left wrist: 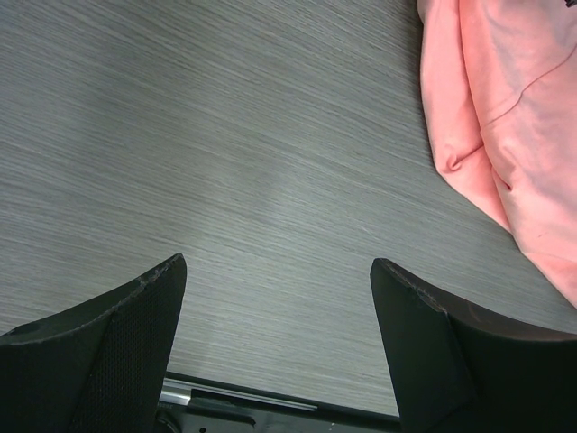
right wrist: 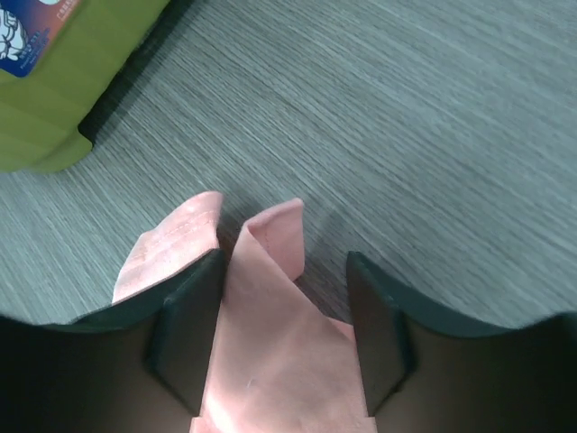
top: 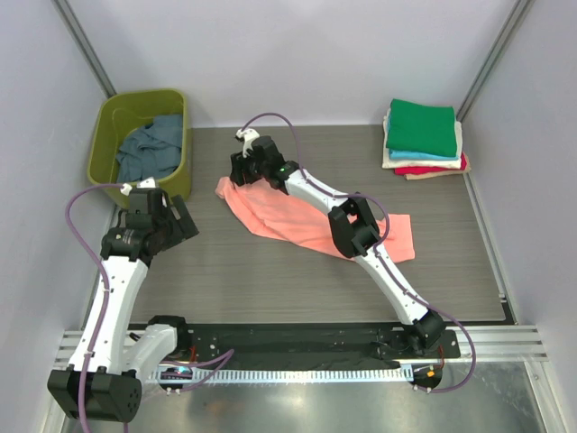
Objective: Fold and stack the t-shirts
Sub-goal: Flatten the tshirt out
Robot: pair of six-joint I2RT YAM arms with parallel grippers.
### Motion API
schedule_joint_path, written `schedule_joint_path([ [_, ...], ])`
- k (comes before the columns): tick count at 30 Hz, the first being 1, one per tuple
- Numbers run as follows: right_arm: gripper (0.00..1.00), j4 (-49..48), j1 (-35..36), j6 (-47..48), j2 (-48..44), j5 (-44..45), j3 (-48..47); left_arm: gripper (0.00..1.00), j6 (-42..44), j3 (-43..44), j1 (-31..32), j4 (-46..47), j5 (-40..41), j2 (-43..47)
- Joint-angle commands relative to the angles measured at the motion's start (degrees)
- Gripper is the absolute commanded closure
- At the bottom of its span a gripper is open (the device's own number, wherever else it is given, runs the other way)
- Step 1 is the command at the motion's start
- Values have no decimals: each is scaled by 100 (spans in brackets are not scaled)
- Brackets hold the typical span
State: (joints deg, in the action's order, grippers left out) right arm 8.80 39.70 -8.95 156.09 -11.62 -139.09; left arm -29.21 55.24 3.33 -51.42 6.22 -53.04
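One salmon-pink t-shirt (top: 270, 216) lay rumpled mid-table, light and limp, likely to sag. Its far-left corner fold, the best hold, sat between the right gripper's (right wrist: 281, 271) part-open jaws, not yet pinched. The left gripper (left wrist: 278, 266) gaped empty at the near left.

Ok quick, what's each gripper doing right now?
Left gripper: open, holding nothing.
Right gripper: open, jaws straddling a fold of the salmon-pink t-shirt, not clamped.

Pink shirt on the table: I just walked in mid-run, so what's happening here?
The right pincer straddles a corner of the salmon-pink t-shirt lying crumpled on the table, jaws apart, not yet clamped. The left pincer hangs open over the table beside it. A stack of folded shirts sits at the far right; a slate-blue shirt lies in the green tub.
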Motion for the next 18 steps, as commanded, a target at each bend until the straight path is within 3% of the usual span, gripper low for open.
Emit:
schedule_joint_path([
  [1, 43, -387, 46, 25, -70, 203, -259, 17, 144, -22, -34, 194, -77, 109],
  [5, 62, -475, 55, 34, -228, 239, -49, 16, 135, -22, -43, 185, -59, 144],
  [6, 76, -484, 46, 34, -272, 256, 56, 17, 135, -22, -52, 185, -59, 153],
  [9, 96, -511, 46, 60, -456, 292, 249, 17, 135, -22, -69, 185, -50, 162],
  [13, 99, -476, 46, 130, -834, 274, 522, 17, 144, -22, -122, 194, -68, 171],
  [18, 99, -239, 55, 464, -2098, 309, 935, 17, 144, -22, -140, 194, -51, 188],
])
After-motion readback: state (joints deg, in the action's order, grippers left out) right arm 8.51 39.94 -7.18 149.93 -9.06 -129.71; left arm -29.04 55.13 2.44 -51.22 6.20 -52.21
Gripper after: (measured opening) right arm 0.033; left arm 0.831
